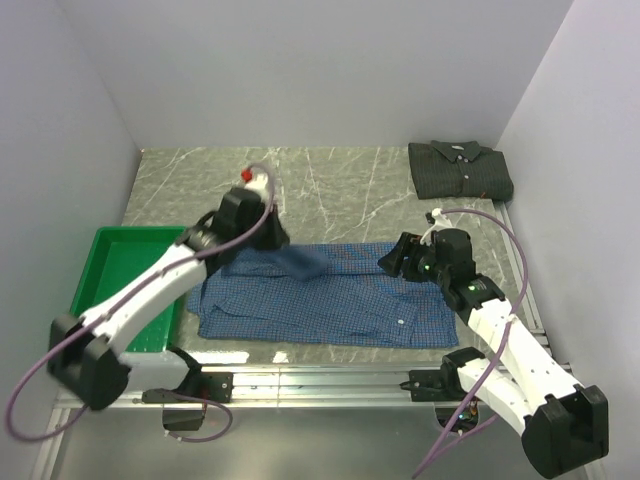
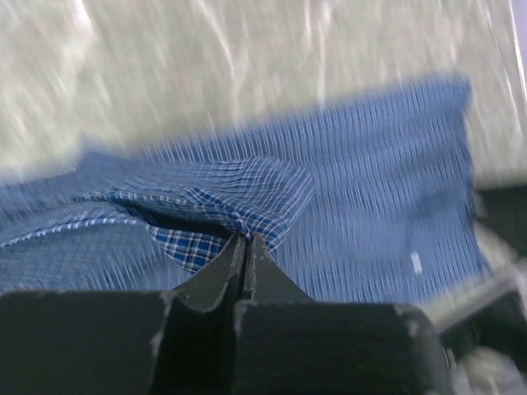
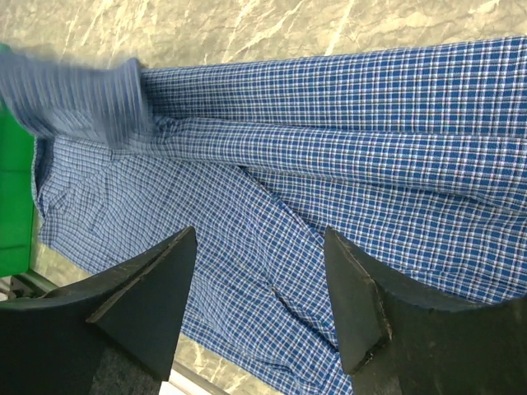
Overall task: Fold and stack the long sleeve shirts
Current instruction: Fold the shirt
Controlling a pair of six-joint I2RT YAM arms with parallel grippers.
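Two tools I see: left tool pinched tight on a raised fold of the blue shirt, right tool spread wide above it, apparently holding nothing.

My black left gripper is pinched tight on a fold of the blue checked cloth shirt, while my black right gripper hangs low, jaws spread wide.

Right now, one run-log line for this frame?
left gripper: shut on blue shirt, edge lifted | right gripper: open over blue shirt | dark shirt: folded, far right corner | green tray: beside blue shirt
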